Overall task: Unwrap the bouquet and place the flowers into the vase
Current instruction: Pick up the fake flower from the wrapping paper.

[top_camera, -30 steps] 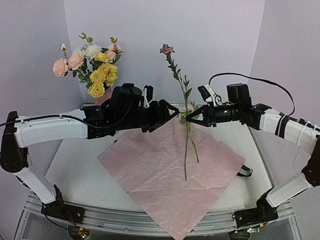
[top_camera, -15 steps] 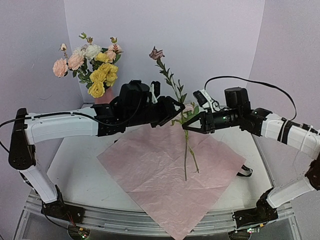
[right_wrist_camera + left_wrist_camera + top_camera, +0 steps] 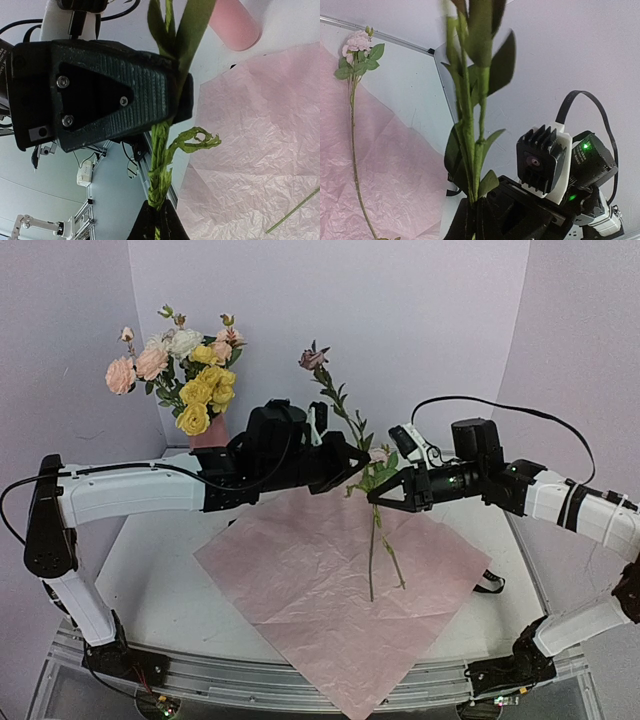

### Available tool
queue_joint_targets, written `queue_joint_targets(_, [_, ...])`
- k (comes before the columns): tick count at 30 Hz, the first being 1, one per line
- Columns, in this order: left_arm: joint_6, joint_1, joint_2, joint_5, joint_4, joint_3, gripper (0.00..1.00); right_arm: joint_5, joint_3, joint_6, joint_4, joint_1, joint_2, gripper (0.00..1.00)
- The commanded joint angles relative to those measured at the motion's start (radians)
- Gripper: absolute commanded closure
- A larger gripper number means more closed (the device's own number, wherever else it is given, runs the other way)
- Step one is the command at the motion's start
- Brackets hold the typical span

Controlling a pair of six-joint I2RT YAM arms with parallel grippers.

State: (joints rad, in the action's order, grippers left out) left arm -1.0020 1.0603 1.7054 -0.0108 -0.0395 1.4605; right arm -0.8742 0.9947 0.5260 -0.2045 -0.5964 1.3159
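left tool (image 3: pixel 354 464) pinched closed | right tool (image 3: pixel 376 497) pinched closed | both reaching inward, mid-air

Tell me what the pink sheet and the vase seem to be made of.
Pink sheet: probably thin tissue paper, matte; fine crinkles and fold lines cover it. Vase: maybe ceramic or plastic, matte; smooth, even salmon surface without shine, so it stays open.

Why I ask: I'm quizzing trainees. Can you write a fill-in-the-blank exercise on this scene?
The left claw and right claw both hold one flower by its ___.
The flat paper sheet is coloured ___.
The vase behind the ___ arm holds flowers.
Missing: stem; pink; left.
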Motion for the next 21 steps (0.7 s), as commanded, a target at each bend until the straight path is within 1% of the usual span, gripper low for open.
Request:
queue_joint_targets(1, [0.007, 0.003, -0.006, 0.0, -0.039, 0.055, 1.0, -0.026, 0.011, -0.016, 0.016, -0.005, -0.052, 0.57])
queue_joint_targets(2, [0.016, 0.003, -0.01, 0.002, -0.038, 0.054, 1.0, -0.01, 0.007, -0.019, 0.029, -0.005, -0.065, 0.43])
queue_joint_targets(3, [0.026, 0.004, -0.018, 0.005, -0.033, 0.051, 1.0, 0.009, 0.001, -0.024, 0.044, -0.005, -0.082, 0.35])
queue_joint_targets(4, [0.034, 0.006, -0.026, 0.006, -0.024, 0.048, 1.0, 0.029, -0.004, -0.031, 0.063, -0.005, -0.1, 0.3])
queue_joint_targets(6, [0.027, 0.007, -0.043, 0.007, 0.017, 0.042, 1.0, 0.076, -0.009, -0.043, 0.117, -0.006, -0.149, 0.23])
queue_joint_targets(9, [0.045, 0.013, -0.07, 0.005, 0.148, 0.053, 1.0, 0.139, -0.009, -0.066, 0.202, -0.006, -0.226, 0.2])
queue_joint_targets(13, [0.108, 0.032, -0.129, -0.012, 0.234, 0.05, 1.0, 0.265, -0.03, -0.067, 0.3, -0.005, -0.335, 0.19])
queue_joint_targets(17, [0.224, 0.072, -0.194, -0.071, 0.308, 0.086, 1.0, 0.391, -0.071, -0.077, 0.308, -0.005, -0.428, 0.18])
queue_joint_targets(19, [0.266, 0.09, -0.229, -0.107, 0.332, 0.106, 1.0, 0.426, -0.071, -0.092, 0.309, -0.005, -0.444, 0.17])
queue_joint_targets(21, [0.29, 0.095, -0.278, -0.143, 0.348, 0.119, 1.0, 0.429, -0.05, -0.108, 0.313, -0.005, -0.43, 0.17])
